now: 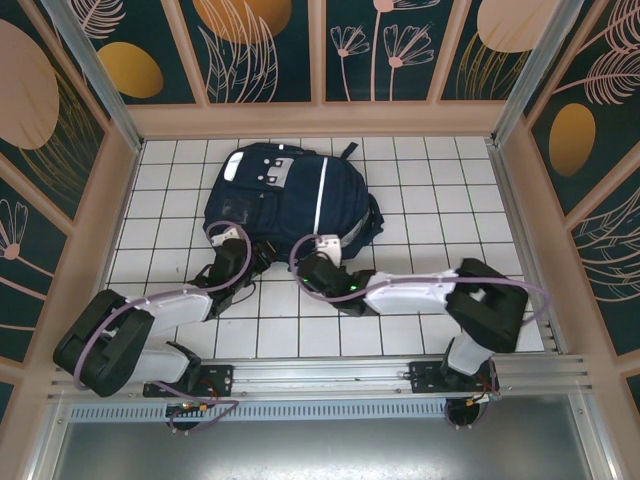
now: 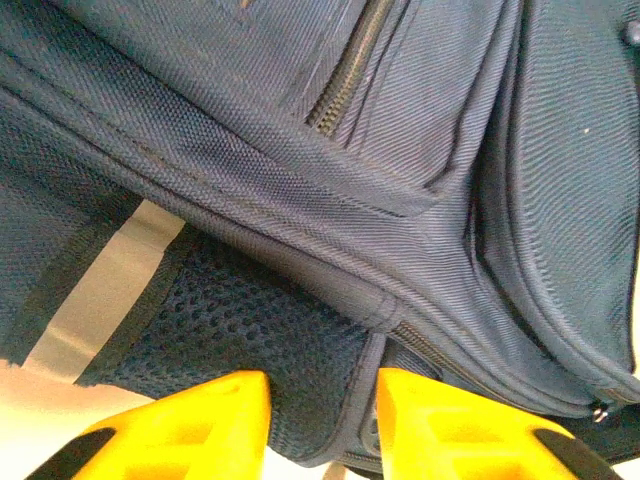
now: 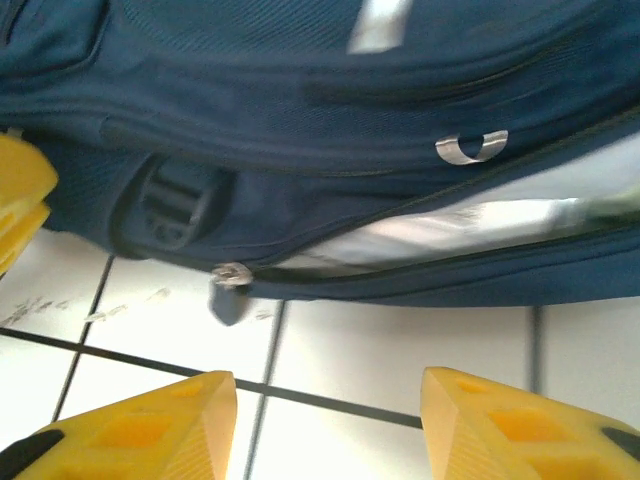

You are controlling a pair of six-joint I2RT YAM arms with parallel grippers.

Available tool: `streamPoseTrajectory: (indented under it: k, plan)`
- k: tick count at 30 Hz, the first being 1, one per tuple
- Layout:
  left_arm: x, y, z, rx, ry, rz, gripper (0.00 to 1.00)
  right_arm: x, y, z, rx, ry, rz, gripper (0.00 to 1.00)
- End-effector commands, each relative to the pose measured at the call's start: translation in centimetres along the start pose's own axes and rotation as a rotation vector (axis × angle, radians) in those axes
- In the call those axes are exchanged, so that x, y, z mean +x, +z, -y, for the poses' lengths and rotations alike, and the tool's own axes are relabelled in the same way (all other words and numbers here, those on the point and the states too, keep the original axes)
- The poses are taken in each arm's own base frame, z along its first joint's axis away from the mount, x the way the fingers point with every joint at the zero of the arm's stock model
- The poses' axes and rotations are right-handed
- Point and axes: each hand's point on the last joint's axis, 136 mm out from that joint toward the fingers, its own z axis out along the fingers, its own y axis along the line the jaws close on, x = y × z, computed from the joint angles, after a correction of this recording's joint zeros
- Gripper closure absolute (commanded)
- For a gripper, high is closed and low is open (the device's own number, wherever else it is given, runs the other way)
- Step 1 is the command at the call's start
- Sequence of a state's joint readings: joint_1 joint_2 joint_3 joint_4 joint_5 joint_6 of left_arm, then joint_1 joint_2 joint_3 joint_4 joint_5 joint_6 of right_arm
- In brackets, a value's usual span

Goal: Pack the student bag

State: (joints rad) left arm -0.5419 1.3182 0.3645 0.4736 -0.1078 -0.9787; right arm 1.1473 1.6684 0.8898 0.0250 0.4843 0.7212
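The student bag (image 1: pixel 285 195), navy blue with a thin white stripe, lies flat on the white tiled table (image 1: pixel 420 200). My left gripper (image 1: pixel 230 235) is at its near left corner. In the left wrist view the yellow fingers (image 2: pixel 215 420) are parted over a fold of the bag's mesh side pocket (image 2: pixel 300 375). My right gripper (image 1: pixel 318 246) is at the bag's near edge, open over bare tile (image 3: pixel 330 420). Ahead of it a metal zipper pull (image 3: pixel 232 274) sits at the end of a partly open zipper showing light lining (image 3: pixel 440 235).
Wooden walls with patterned panels (image 1: pixel 320 50) close in the table on three sides. An aluminium rail (image 1: pixel 330 375) runs along the near edge by the arm bases. Bare tiles lie right of the bag (image 1: pixel 450 230).
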Motion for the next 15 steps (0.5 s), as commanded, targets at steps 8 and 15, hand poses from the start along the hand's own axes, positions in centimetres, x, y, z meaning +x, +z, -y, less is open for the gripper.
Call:
streamPoseTrajectory:
  k: [8, 15]
  plan:
    - [-2.1, -2.9, -0.7, -0.018, 0.073, 0.117, 0.54, 2.2, 3.6, -3.9, 0.074, -0.034, -0.1, 0.72]
    - [-2.5, -4.1, -1.1, -0.01, 0.082, 0.156, 0.52, 2.3, 5.4, -4.6, 0.072, -0.009, -0.137, 0.73]
